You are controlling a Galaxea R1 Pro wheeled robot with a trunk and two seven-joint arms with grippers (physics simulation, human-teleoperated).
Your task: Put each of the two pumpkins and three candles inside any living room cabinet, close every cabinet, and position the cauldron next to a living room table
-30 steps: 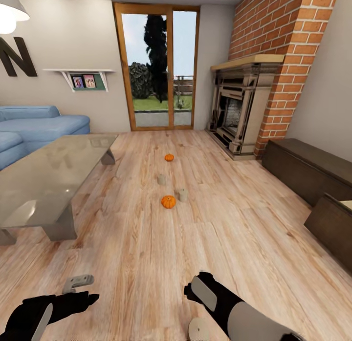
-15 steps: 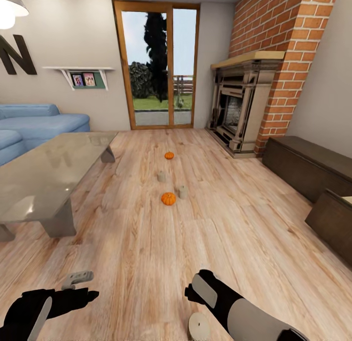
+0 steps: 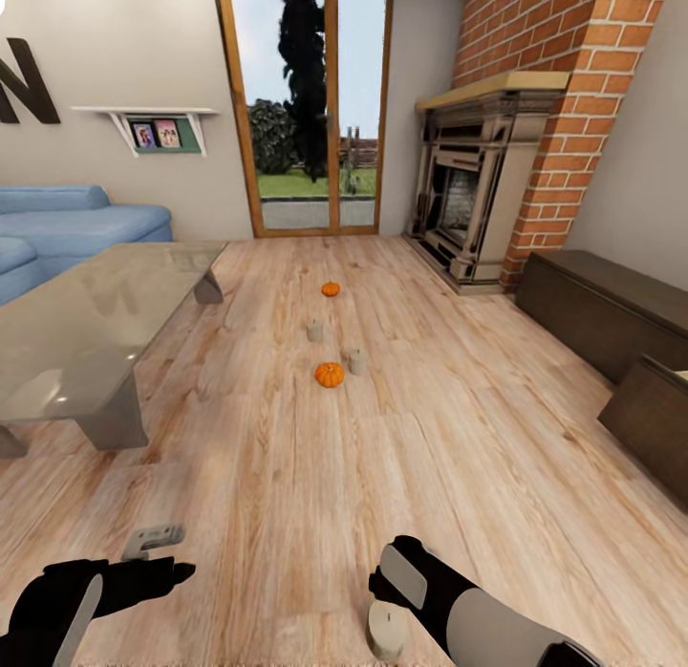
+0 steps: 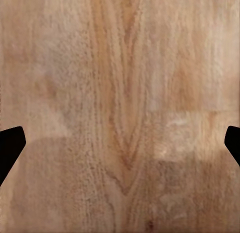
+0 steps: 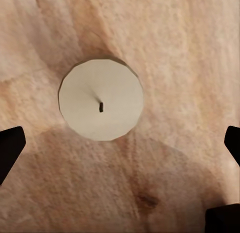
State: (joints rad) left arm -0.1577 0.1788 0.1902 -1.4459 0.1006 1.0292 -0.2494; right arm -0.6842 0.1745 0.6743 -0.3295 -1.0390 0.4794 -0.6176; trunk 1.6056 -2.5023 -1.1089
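The floor (image 3: 287,476) is light brown wood with a darker wavy grain. Two pumpkins, one nearer (image 3: 329,375) and one farther (image 3: 331,289), are bright orange. The candles (image 3: 357,362) in the middle of the frame are pale beige, and the candle (image 5: 101,99) in the right wrist view is cream with a small dark wick. The sofa (image 3: 57,223) at the left is blue. The chimney (image 3: 564,94) at the upper right is red brick with pale joints. The cabinet (image 3: 612,313) at the right is dark brown. The table (image 3: 86,323) has a grey glass top.
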